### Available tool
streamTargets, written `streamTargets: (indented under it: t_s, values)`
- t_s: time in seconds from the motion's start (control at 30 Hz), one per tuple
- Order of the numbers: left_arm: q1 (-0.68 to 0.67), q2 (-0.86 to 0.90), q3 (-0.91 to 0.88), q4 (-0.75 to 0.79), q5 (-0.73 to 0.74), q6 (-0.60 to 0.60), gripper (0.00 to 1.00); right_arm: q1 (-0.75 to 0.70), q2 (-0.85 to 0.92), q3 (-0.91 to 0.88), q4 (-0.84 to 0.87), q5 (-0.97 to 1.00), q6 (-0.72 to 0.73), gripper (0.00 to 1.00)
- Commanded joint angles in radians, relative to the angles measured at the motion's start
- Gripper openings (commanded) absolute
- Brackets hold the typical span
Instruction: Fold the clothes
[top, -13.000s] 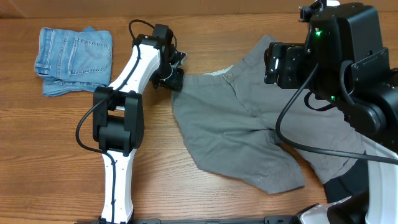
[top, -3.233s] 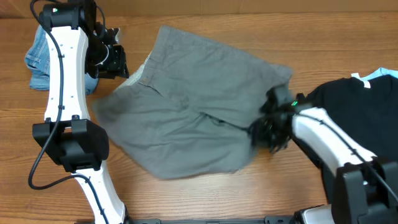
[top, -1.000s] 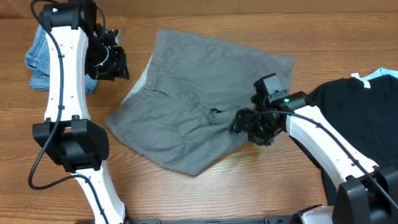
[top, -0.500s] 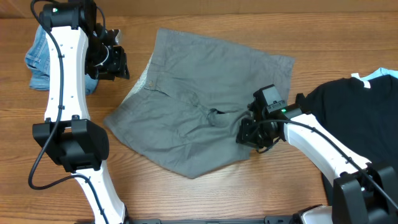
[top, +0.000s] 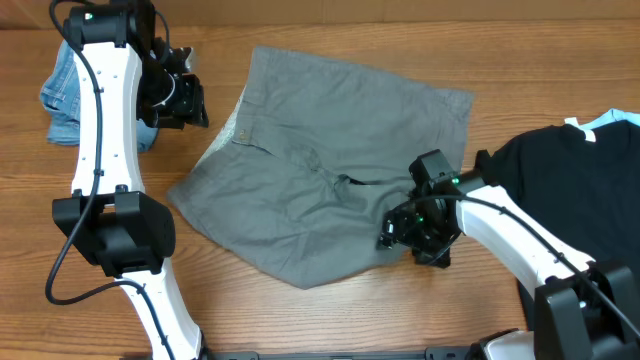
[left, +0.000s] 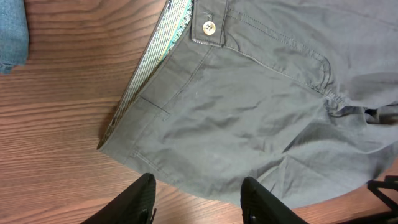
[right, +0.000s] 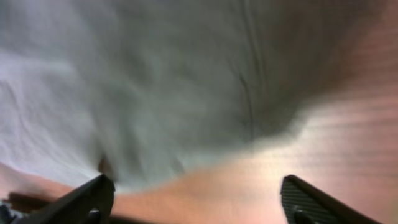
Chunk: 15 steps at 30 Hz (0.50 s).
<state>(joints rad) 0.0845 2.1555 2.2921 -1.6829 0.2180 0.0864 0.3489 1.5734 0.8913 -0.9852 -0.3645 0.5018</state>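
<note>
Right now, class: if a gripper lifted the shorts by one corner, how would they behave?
Probably floppy: the shorts lie creased and bunched at the crotch, so they would drape. Likely light: the cloth looks thin. Pushed, they would probably wrinkle rather than slide whole across the table.

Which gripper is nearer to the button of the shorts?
Left. The left gripper is beside the waistband by the button; the right gripper is at the opposite hem.

The grey-olive shorts (left: 261, 106) lie rumpled on the wooden table (left: 68, 124), 1 pale button (left: 209, 27) showing, blue denim (left: 12, 31) nearby, and the left gripper (left: 198, 199) holds its 2 fingers parted.
</note>
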Motion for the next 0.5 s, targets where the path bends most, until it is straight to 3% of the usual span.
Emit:
streamTargets:
  t_s: [0.0, 0.2, 0.23, 0.27, 0.4, 0.43, 0.47]
  values:
    - [-0.006, -0.031, 0.001, 0.0, 0.019, 0.023, 0.49, 0.016, -0.006, -0.096, 0.124, -0.097, 0.074, 0.93]
    - [-0.006, -0.031, 0.001, 0.0, 0.019, 0.023, 0.49, 0.016, -0.006, -0.188, 0.303, -0.162, 0.184, 0.88]
    - [-0.006, -0.031, 0.001, 0.0, 0.019, 0.023, 0.49, 0.016, -0.006, -0.188, 0.308, -0.161, 0.183, 0.81]
    - [-0.006, -0.031, 0.001, 0.0, 0.019, 0.023, 0.49, 0.016, -0.006, -0.188, 0.315, -0.162, 0.182, 0.62]
    - [-0.006, -0.031, 0.001, 0.0, 0.019, 0.023, 0.49, 0.014, -0.01, -0.146, 0.321, -0.16, 0.071, 0.1]
    - [-0.006, -0.031, 0.001, 0.0, 0.019, 0.023, 0.49, 0.015, -0.016, -0.127, 0.301, -0.152, 0.049, 0.04]
    - [-0.006, -0.031, 0.001, -0.002, 0.019, 0.023, 0.49, 0.015, -0.025, -0.103, 0.264, -0.136, 0.042, 0.04]
